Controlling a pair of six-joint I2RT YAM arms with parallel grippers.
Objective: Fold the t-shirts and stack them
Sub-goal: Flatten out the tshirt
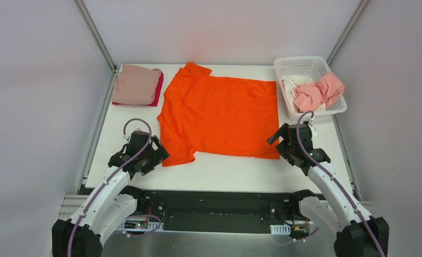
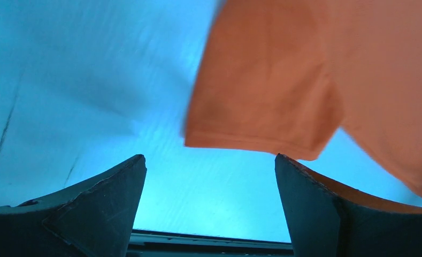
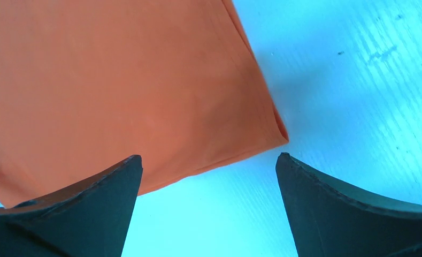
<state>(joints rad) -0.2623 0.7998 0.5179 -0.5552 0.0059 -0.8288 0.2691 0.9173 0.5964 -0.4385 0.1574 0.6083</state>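
Observation:
A bright orange t-shirt lies spread flat across the middle of the table, neck toward the left. My left gripper hovers open just off its near sleeve, nothing between the fingers. My right gripper stands open beside the shirt's near hem corner, also empty. Folded dusty pink t-shirt rests on a crimson one at the back left. A salmon pink t-shirt and a white one lie crumpled in the basket.
The white lattice basket stands at the back right corner. Metal frame posts and grey walls enclose the table on three sides. Bare white table runs along the near edge between the arms.

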